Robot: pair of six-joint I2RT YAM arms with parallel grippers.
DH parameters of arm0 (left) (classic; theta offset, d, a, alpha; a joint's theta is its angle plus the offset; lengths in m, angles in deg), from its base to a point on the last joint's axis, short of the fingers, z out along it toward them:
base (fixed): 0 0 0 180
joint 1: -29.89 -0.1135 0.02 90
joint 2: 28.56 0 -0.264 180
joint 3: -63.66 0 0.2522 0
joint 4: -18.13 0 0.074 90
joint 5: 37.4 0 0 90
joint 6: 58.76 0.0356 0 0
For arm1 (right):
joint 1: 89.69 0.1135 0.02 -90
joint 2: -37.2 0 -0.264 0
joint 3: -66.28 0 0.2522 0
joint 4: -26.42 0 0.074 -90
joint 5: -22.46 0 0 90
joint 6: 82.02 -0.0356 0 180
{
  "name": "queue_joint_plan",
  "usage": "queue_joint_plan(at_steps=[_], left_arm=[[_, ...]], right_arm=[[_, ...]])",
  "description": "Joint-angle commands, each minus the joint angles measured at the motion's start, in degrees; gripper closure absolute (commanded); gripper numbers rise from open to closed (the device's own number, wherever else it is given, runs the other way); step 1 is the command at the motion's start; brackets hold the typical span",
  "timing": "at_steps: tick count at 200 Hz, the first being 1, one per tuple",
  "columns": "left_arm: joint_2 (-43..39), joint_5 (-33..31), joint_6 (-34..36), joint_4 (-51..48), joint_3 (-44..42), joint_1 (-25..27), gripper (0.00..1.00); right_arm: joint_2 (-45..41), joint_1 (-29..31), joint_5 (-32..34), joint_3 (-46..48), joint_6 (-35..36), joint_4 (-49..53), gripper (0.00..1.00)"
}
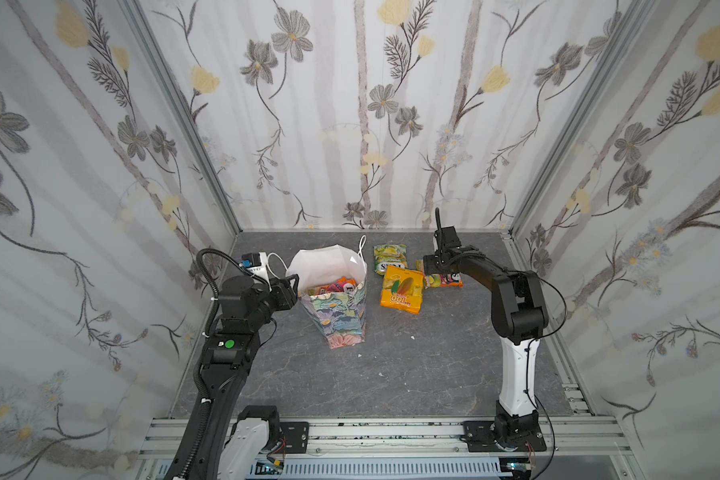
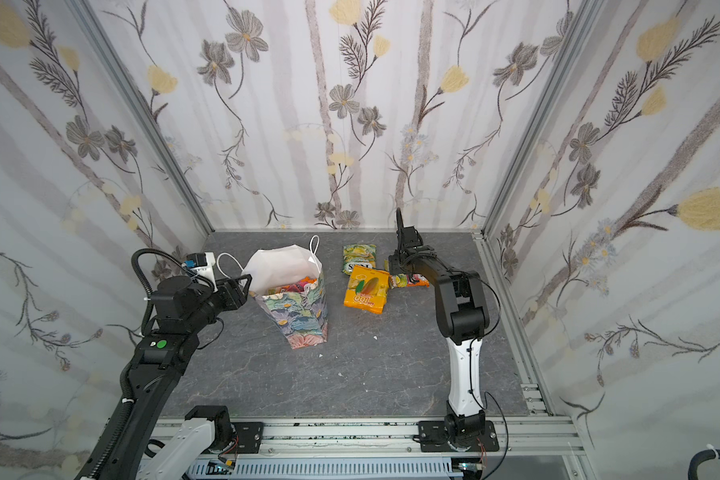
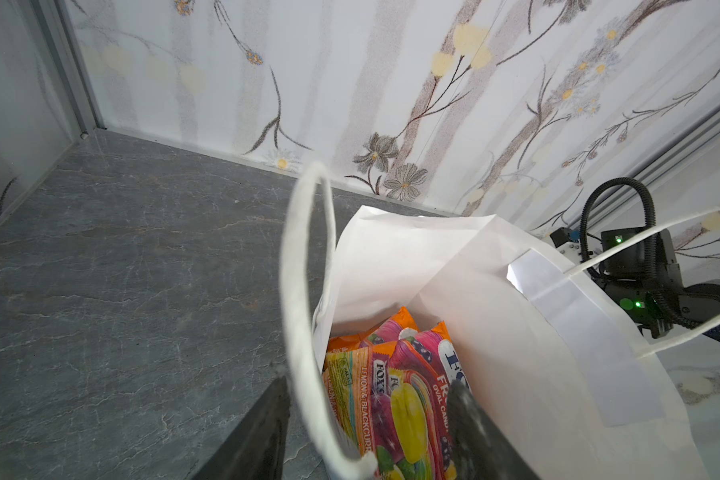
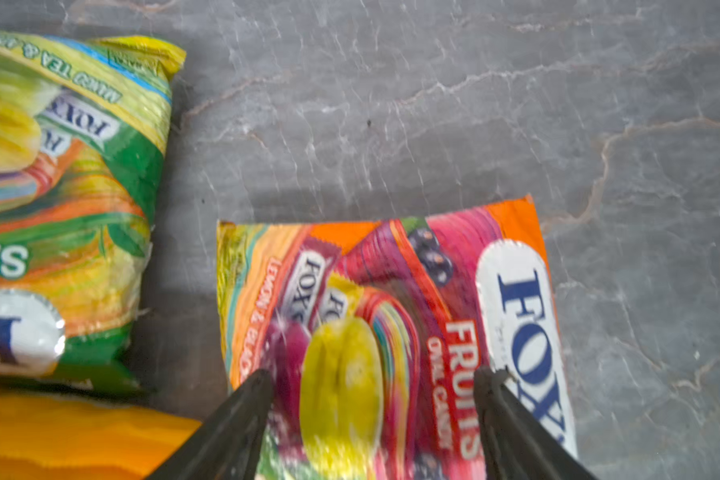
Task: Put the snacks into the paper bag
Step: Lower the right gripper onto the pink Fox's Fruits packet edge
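**While the left gripper (image 3: pixel 368 378) straddles the paper bag (image 1: pixel 337 320) rim, the right gripper (image 4: pixel 377 374) hangs over a packet**

While both top views show the left fingertips at the left edge of the bag's white wall, left of centre, the left wrist view shows them apart at its bottom edge. One is outside the bag and one inside, with the rim and a cord handle (image 3: pixel 304 291) between them. Neither visibly pinches the paper. That arm is folded low, its forearm reaching right toward the bag's mouth.

The bag stands upright on the grey table (image 1: pixel 391 374) at mid-frame. Its walls hide all but the tops of the snacks (image 3: pixel 391 382) inside. Right of it lies a green-yellow packet (image 1: pixel 389 259), with a mango pack (image 1: pixel 402 289) just below it in frame.

Further right, the right gripper covers most of the red FOX'S packet (image 4: pixel 391 299) in both top views, and the right wrist view of it is blurred. The right arm rises, bends at the elbow and reaches up-left in frame. Its jaws stand apart, one tip over each side of that packet. Whether they touch it cannot be told.
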Motion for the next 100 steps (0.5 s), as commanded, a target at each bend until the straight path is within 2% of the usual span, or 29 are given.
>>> queue_joint_plan(at_steps=[1, 72, 100], left_arm=[[-0.01, 0.51, 0.0, 2.09, 0.01, -0.11, 0.41], [0.51, 0.58, 0.19, 1.59, 0.24, -0.11, 0.4], [0.36, -0.09, 0.87, 0.96, 0.68, -0.09, 0.4]], right_arm=[[-2.54, -0.54, -0.75, 4.41, -1.52, -3.45, 0.24], [-15.45, -0.58, -4.14, 22.76, -6.09, -10.27, 0.24], [-20.23, -0.49, -2.79, 25.06, -6.28, -10.52, 0.23]])
